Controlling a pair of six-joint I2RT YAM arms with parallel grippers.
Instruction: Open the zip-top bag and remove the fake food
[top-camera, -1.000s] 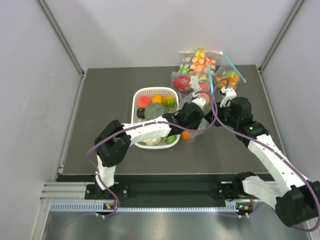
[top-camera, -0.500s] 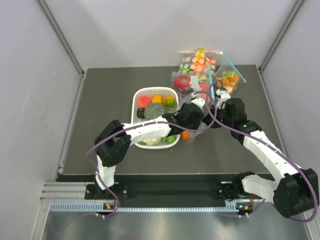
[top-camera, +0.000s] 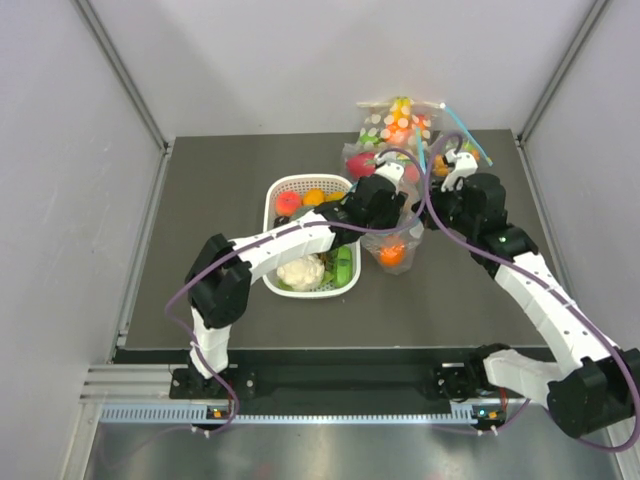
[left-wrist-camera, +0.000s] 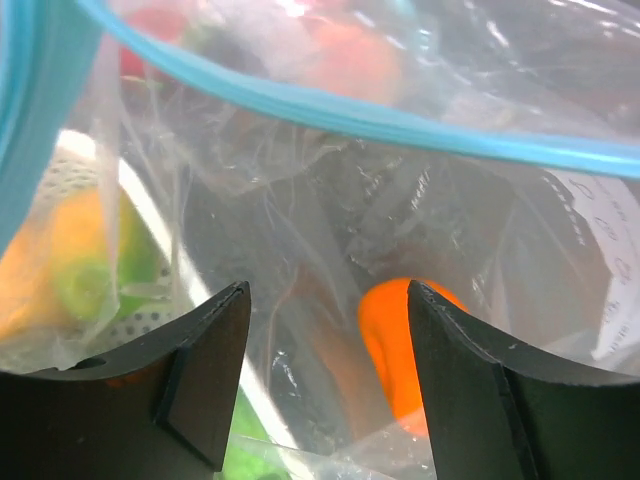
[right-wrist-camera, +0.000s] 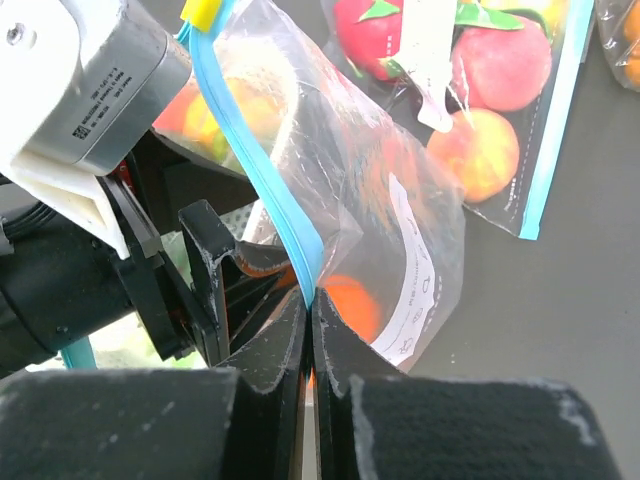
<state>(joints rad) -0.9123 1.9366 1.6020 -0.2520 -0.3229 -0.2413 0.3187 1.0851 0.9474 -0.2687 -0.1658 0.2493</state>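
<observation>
The zip-top bag (right-wrist-camera: 400, 200), clear with a light-blue zip strip (right-wrist-camera: 270, 180), hangs between the two arms, right of the basket. My right gripper (right-wrist-camera: 310, 305) is shut on that strip. One round orange fruit (top-camera: 392, 255) sits in the bottom of the bag and also shows as the orange fruit (left-wrist-camera: 395, 340) through the plastic. My left gripper (left-wrist-camera: 328, 295) is open at the bag's mouth, with nothing between its fingers. The zip strip (left-wrist-camera: 350, 110) runs above it. A white cauliflower piece (top-camera: 300, 270) and a long green vegetable (top-camera: 344, 265) lie in the basket.
The white basket (top-camera: 272, 200) stands left of the bag and holds more toy fruit. At the back lie a bag with a pink dragon fruit (top-camera: 368, 165) and peaches, and a bag of small orange pieces (top-camera: 458, 158). Walls stand close on both sides.
My right gripper closed on the zip strip and lifted the bag, so the orange fruit now hangs lower. The left arm shifted toward the back, uncovering the cauliflower in the basket.
</observation>
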